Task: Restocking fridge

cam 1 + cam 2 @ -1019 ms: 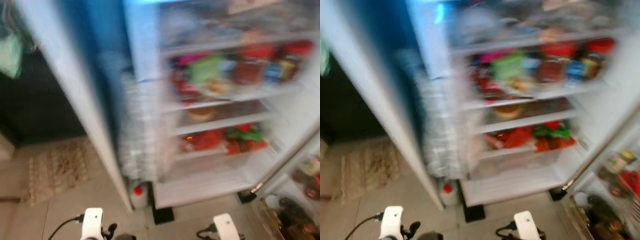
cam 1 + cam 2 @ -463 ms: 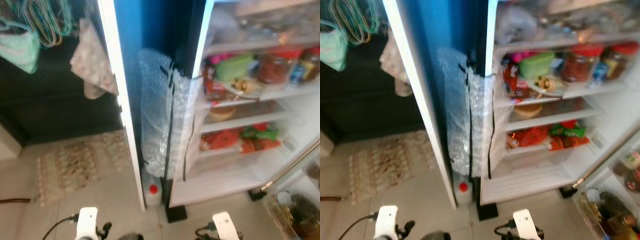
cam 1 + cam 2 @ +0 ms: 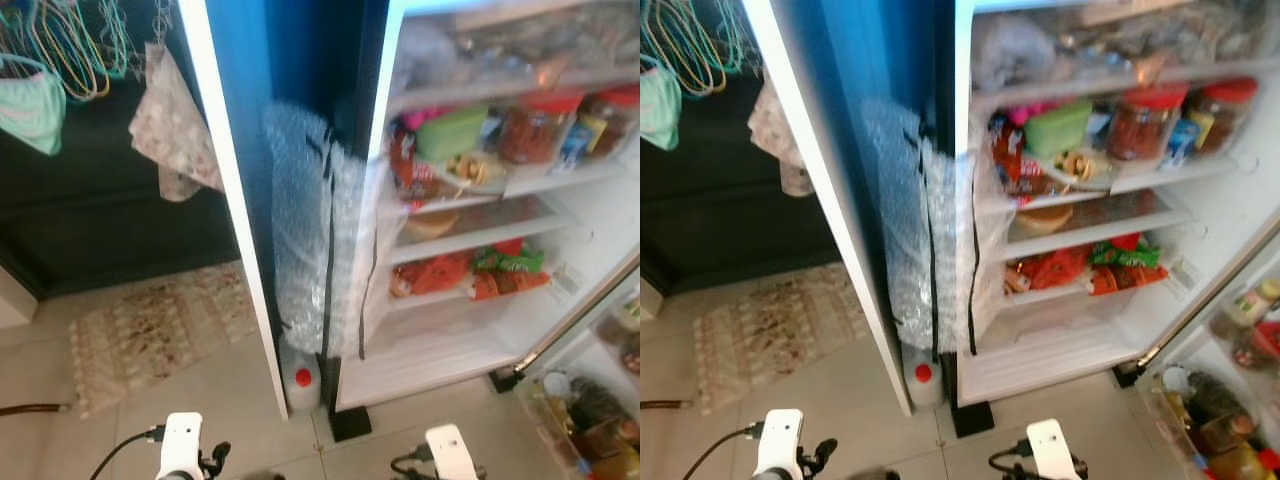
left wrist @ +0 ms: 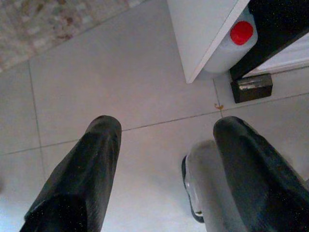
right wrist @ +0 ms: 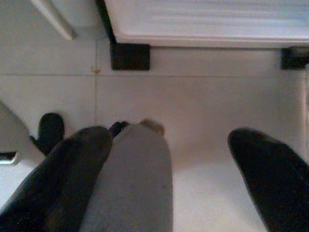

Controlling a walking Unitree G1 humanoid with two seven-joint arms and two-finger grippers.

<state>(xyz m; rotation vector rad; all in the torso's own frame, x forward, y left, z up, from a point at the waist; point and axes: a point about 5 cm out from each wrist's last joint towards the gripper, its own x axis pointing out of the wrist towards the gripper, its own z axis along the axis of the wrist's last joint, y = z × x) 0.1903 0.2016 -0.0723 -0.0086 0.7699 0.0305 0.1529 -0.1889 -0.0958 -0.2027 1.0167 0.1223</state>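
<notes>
I have the fridge (image 3: 1200, 250) open in front of me, its shelves already crowded: two red-lidded jars (image 3: 1137, 122) sit toward the right end of the upper shelf with a green tub (image 3: 1057, 127) beside them, and red and green packets (image 3: 1080, 270) lie along the lower shelf. The jars look like glass to me, heavy and slick, so I would take one round the body below the lid, never by the lid itself; the packets should be soft and light, best pinched at an edge. The fridge's own door (image 3: 1230, 380) stands open at the right with bottles in its rack. A roll of bubble wrap (image 3: 920, 250) stands against the fridge's left side, above a white red-capped jug (image 3: 302, 380) on the tiled floor (image 4: 96, 77). My left gripper (image 4: 164, 159) and right gripper (image 5: 169, 164) both hang low over the tiles with fingers spread wide, holding nothing. A rug (image 3: 150, 330) lies off to the left.
</notes>
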